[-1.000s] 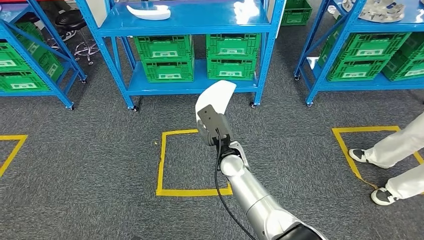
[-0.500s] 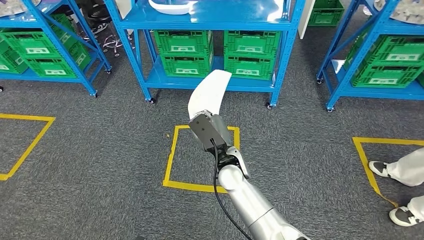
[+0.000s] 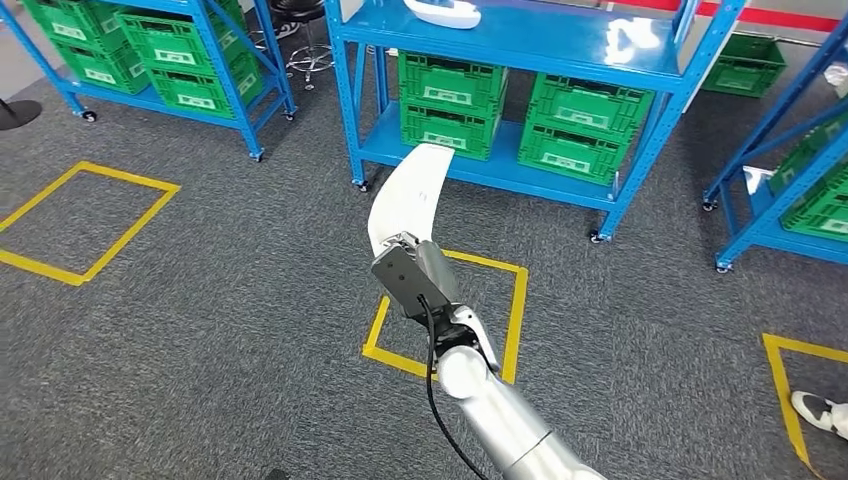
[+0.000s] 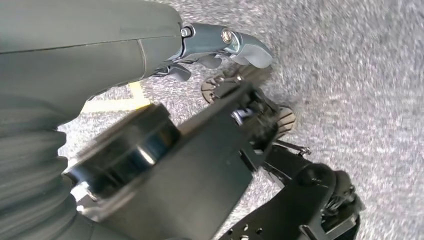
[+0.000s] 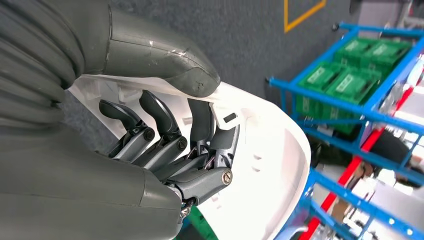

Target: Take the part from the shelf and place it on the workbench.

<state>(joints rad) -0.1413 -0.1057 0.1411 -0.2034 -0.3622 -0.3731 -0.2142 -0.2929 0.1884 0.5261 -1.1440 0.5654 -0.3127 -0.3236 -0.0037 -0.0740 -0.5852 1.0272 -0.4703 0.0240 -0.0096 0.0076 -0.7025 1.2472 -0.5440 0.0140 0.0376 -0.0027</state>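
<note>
Your robot's right hand point(image 3: 405, 262) grips the white curved part point(image 3: 408, 190), holding it out in front of the body above the grey carpet point(image 3: 200, 330); the part rises from the hand toward the blue shelf point(image 3: 530, 45) and its far tip overlaps the shelf's lower front edge in the head view. In the right wrist view you can see the thick thumb point(image 5: 165, 62) lying over the part's outer rim while the darker fingers point(image 5: 165, 135) curl into its hollow inner side, so the part point(image 5: 270, 150) is clamped between them. The silver right arm point(image 3: 500, 420) comes up from the lower edge of the head view, with a black cable running along it. Below the hand, a yellow taped square point(image 3: 450, 320) marks the carpet, and another taped square point(image 3: 85, 220) lies toward the left. A second white part point(image 3: 442, 12) lies on the top level of the shelf, near its left end, and green crates point(image 3: 520, 115) fill the lower level. A person's shoe point(image 3: 820, 412) shows at the right edge. Your left hand point(image 4: 220, 47) hangs over the carpet in the left wrist view, with its fingers only slightly bent and nothing held in them.
</note>
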